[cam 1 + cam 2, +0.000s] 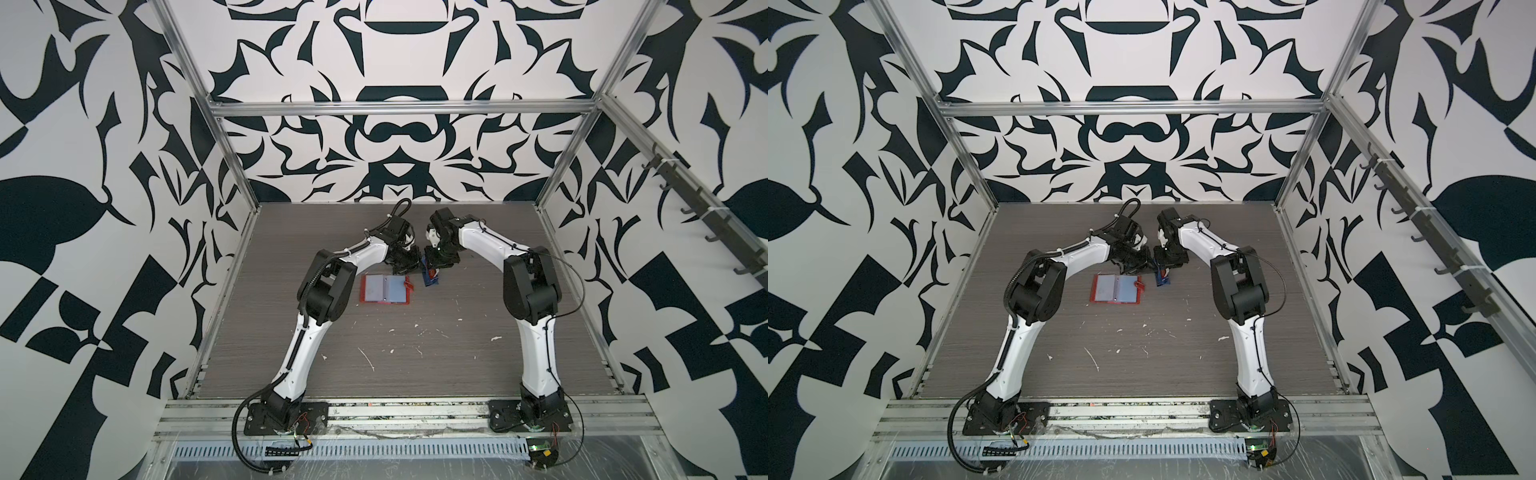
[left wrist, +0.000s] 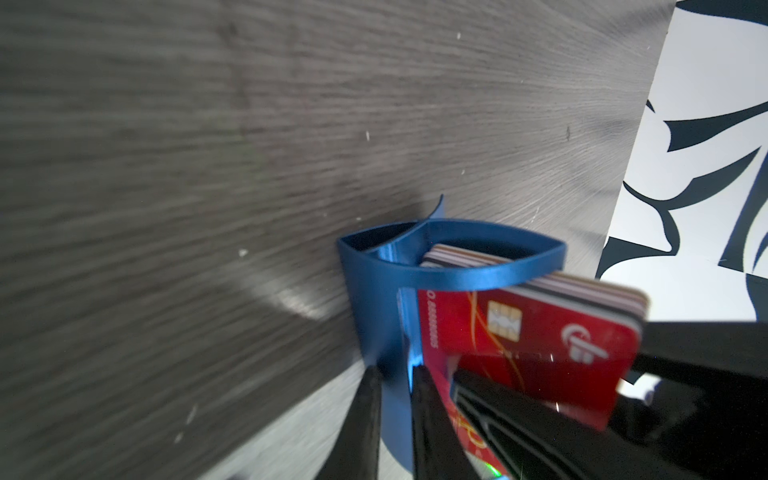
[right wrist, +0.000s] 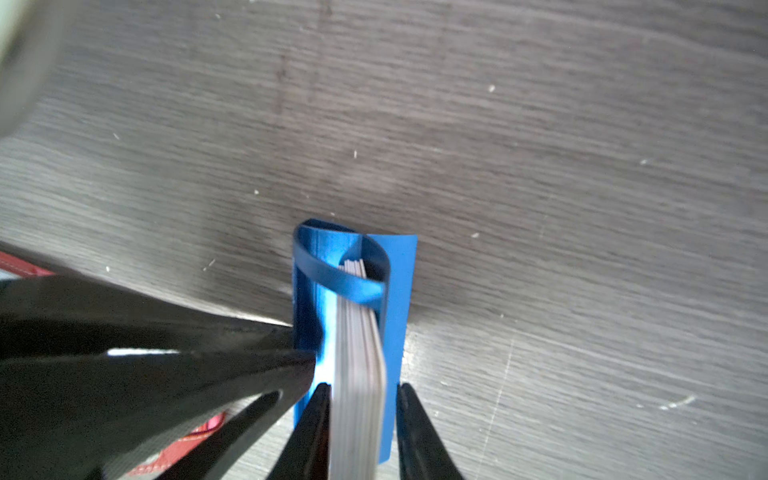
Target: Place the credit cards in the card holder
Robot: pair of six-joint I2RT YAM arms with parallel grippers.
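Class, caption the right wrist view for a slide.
Right tool straddles the card stack standing in a blue rack.

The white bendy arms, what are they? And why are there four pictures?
They are two robot arms, a left arm and a right arm, bolted to the edge of a grey table. Two pictures come from two cameras high above, looking down at everything. The other two come from small cameras on the arms' wrists, so everything in them looks very close. On the table lies a red card holder, open like a book. Beside it stands a blue rack with a stack of cards in it. Each arm ends in a pinching tool. The left tool pinches the rack's wall. The right tool has a finger on each side of the cards, but I cannot tell whether it is squeezing them.
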